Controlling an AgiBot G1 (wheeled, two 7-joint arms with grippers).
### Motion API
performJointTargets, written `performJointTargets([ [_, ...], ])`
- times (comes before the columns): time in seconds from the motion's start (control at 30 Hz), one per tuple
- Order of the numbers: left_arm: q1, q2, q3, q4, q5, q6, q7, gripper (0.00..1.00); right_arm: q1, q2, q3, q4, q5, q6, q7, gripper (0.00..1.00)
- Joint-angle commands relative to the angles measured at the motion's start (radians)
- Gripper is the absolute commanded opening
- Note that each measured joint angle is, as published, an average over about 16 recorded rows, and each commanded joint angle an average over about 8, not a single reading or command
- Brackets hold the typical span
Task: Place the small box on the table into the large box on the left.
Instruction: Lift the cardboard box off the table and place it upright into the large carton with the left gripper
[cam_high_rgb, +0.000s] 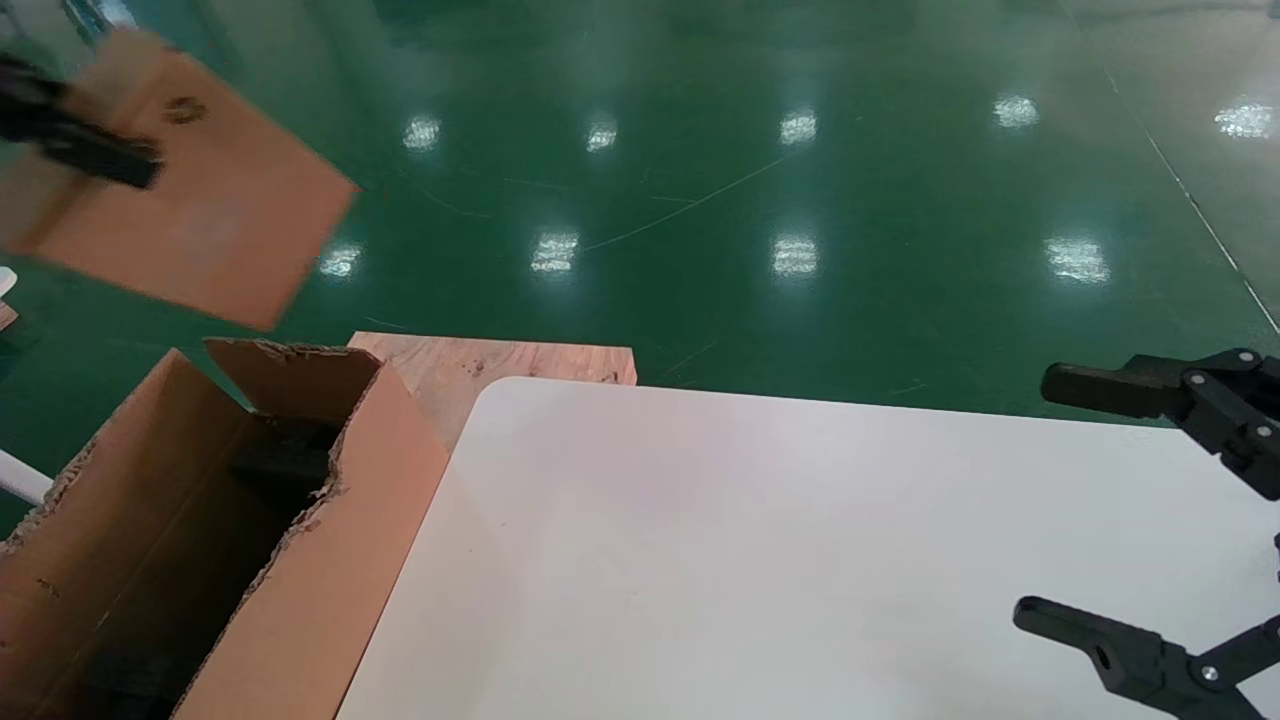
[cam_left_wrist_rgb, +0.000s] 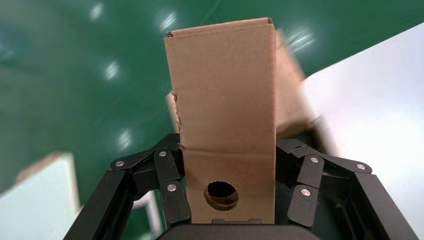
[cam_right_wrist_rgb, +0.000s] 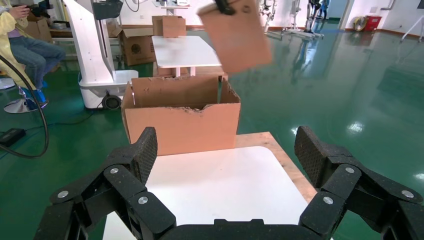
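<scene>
Glossy green floor (cam_high_rgb: 800, 150) w/ lamp reflections fills the far half of the head view; the white table (cam_high_rgb: 800, 560) takes the near half, a light wooden board (cam_high_rgb: 470, 360) poking out behind its far-left corner. The large box (cam_high_rgb: 300, 560) stands against the table's left edge, flaps ragged, dark foam inside only partly visible and its near end cut off by the frame.

The small box (cam_high_rgb: 200, 210) is in the air, up over the floor beyond the large box's far end, tilted and motion-blurred. The left gripper (cam_high_rgb: 70, 140) shows there only as a dark smear at the frame edge. Left wrist view is clearer: left gripper fingers (cam_left_wrist_rgb: 172, 192) pressed against both sides of the small box (cam_left_wrist_rgb: 225, 125), round hole in the narrow end facing the camera; the box hides most of what lies beyond. Recycling mark too blurred to read.

The right gripper (cam_high_rgb: 1080, 500) hangs over the table's right side, arm cut off at the frame edge, fingers (cam_right_wrist_rgb: 137, 157) spread wide apart, nothing between them. From the right wrist view, the large box (cam_right_wrist_rgb: 180, 120) sits past the table's end w/ the small box (cam_right_wrist_rgb: 237, 35) above it; its upper edge is cropped. Background: a white robot base (cam_right_wrist_rgb: 95, 60), another white table (cam_right_wrist_rgb: 185, 50), more cartons (cam_right_wrist_rgb: 135, 45), a seated person (cam_right_wrist_rgb: 25, 45) partly out of frame.
</scene>
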Motion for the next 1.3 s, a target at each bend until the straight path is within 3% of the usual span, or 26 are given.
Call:
performJointTargets([
  [0.03,-0.038,-0.024,0.014,0.008,0.048,0.021,0.020,0.00,0.000,0.000,0.000,0.000,0.000,0.000,0.000,1.00],
  [0.37,-0.127,-0.208,0.236,-0.060,0.005,0.030,-0.080,0.00,0.000,0.000,0.000,0.000,0.000,0.000,0.000,1.00],
  [0.63,-0.135,-0.267,0.372,-0.091,-0.038,0.017,-0.151,0.00,0.000,0.000,-0.001,0.000,0.001,0.000,0.000,1.00],
  [1.03,0.001,-0.390,0.505,-0.177,-0.113,-0.128,-0.242,0.00,0.000,0.001,-0.001,0.000,0.001,0.001,-0.001,1.00],
  [1.3,0.051,-0.404,0.542,-0.206,-0.150,-0.268,-0.237,0.00,0.000,0.001,-0.002,0.000,0.001,0.001,-0.001,1.00],
])
